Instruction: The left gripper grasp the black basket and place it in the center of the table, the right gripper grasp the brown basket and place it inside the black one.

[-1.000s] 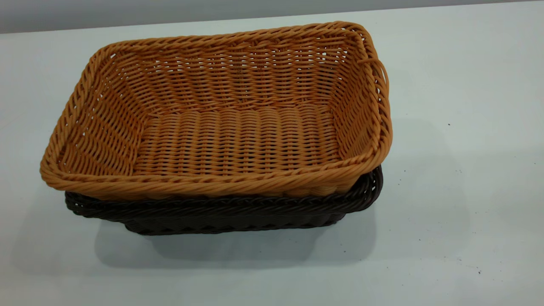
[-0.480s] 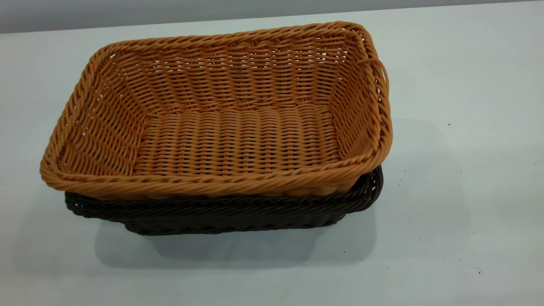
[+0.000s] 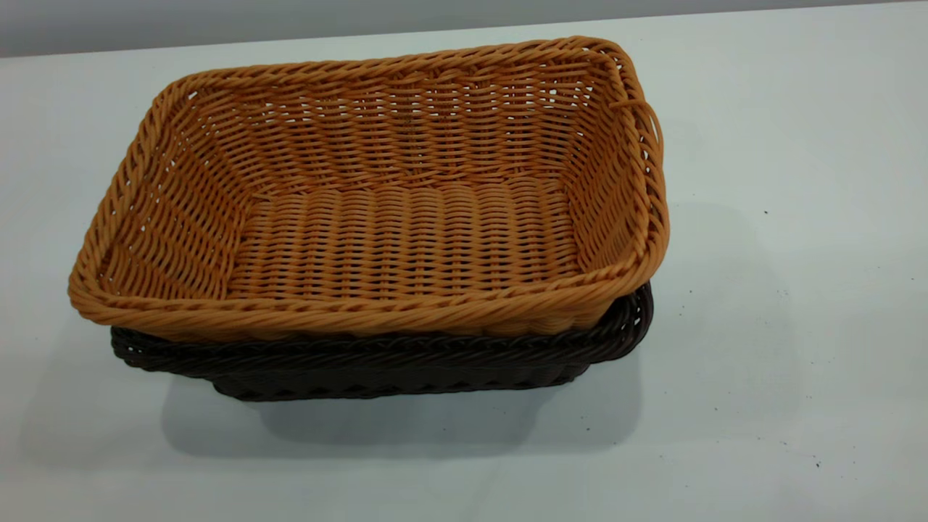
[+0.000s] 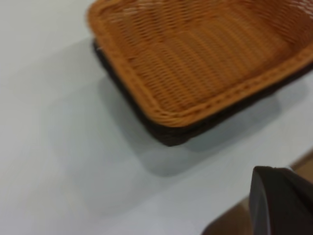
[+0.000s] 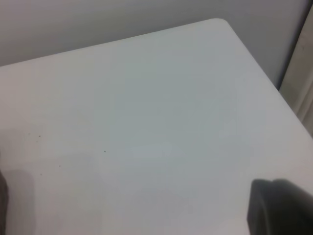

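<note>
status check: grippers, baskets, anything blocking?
Left gripper off to the side, touching nothing. Right gripper over bare table. Brown basket nested inside black basket. Nothing blocking.

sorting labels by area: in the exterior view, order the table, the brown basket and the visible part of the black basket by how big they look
1. the table
2. the brown basket
3. the black basket, mostly hidden beneath the brown one, so only its visible part ranks smallest.

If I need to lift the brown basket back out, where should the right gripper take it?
Probably the braided rim of the brown basket on its right short side, coming from above and the right. That rim stands above the black basket it is nested in, and a loose loop sticks out there, so one finger could likely slip inside the wall and one outside.
</note>
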Controlling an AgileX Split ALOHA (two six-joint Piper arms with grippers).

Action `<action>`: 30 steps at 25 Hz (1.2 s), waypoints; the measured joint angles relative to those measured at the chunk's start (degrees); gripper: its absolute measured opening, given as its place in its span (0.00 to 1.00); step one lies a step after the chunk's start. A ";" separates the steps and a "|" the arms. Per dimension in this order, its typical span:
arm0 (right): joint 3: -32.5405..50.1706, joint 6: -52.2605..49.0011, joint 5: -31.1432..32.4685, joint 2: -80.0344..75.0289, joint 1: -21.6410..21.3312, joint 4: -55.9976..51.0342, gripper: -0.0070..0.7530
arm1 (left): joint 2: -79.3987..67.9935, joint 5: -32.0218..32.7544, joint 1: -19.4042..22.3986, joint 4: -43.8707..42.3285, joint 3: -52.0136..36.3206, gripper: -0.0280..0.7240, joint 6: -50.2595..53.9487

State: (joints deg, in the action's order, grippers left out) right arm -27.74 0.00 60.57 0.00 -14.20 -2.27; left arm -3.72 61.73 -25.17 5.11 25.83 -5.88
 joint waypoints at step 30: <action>0.00 0.37 -0.05 0.00 0.04 -0.20 0.01 | 3.77 0.59 25.73 0.57 0.27 0.04 0.01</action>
State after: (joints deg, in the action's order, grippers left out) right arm -27.74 0.37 60.52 0.00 -14.17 -2.47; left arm 0.05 62.32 0.56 5.68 26.11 -5.87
